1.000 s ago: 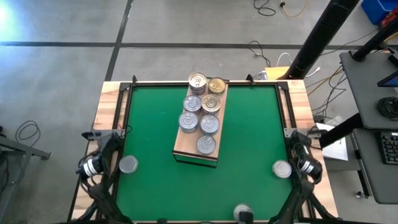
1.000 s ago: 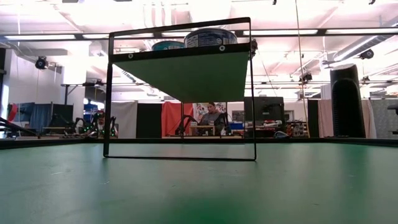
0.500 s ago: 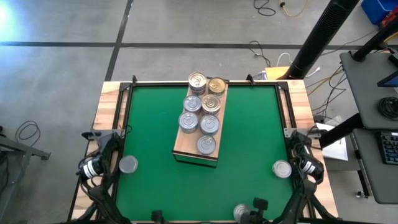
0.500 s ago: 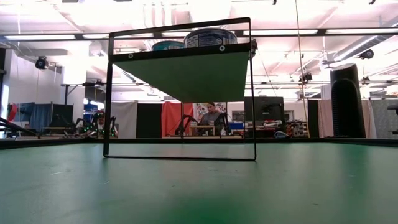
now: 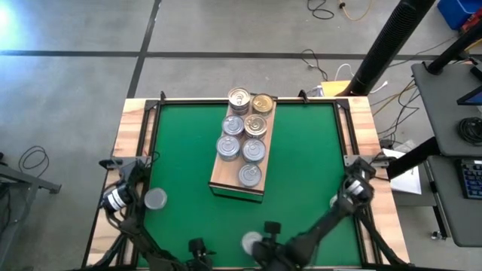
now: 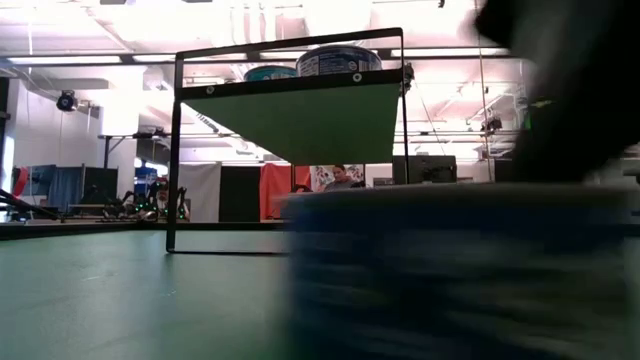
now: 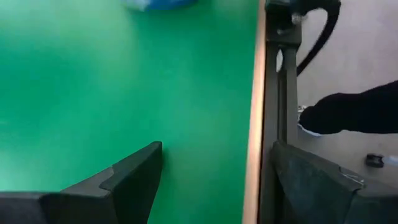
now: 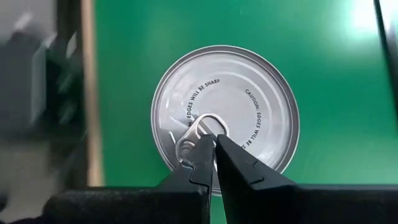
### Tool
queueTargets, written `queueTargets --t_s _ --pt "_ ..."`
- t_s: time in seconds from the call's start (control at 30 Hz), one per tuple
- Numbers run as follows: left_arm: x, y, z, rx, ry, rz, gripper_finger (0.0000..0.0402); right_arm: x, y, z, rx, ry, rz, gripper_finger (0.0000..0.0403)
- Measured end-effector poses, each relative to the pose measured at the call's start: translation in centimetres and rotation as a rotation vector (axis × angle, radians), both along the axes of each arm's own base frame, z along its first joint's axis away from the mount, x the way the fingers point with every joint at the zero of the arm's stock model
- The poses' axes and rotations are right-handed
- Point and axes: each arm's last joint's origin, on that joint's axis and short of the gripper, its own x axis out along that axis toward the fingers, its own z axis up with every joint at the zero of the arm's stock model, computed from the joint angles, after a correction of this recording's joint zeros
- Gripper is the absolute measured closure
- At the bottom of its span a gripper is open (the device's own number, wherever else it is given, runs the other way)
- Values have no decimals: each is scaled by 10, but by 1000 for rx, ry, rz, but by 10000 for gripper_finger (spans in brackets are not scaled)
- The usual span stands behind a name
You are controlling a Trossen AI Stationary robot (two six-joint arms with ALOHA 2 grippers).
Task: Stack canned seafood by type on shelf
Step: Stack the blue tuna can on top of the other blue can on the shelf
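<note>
Seven tins (image 5: 251,148) already up on the shelf (image 5: 220,179). Still loose off its near end: one by the left gripper (image 5: 197,248), fingers apart, one under the right gripper (image 8: 211,163), fingers together, one near the table's right edge.

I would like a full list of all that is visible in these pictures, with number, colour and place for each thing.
shelf: one, light wood, middle of the table toward its far side
tins on the shelf: seven tops visible, mostly silver, one gold tin at the far end
loose tins: three seen, silver tops; left tin near the left edge, near tin at the near edge, right tin near the right edge
table: one, green top, pale wood frame
persons: two, one far back in the room, one's leg and shoe just off the table's near edge
left gripper: open, over the table's edge
right gripper: shut, tips over the near tin's pull tab
</note>
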Motion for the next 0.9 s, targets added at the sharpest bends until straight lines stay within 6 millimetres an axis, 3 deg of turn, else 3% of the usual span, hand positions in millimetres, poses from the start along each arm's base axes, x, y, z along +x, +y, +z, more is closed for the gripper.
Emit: queueTargets --t_s 0.17,0.3,0.47,0.7,0.9 --pt "1 14 -1 -10 4 46 112 15 -7 10 -10 2 82 390" --pt "-3 22 -2 4 -15 51 111 7 1 18 -60 -23 127 390" --pt "-1 40 -11 38 -8 96 105 -1 -5 17 -109 31 72 374" --pt "5 68 -13 33 -37 27 88 -10 -15 22 -193 51 -23 272" --pt "0 92 -28 -70 -215 -49 78 -13 -19 23 -206 81 -48 174"
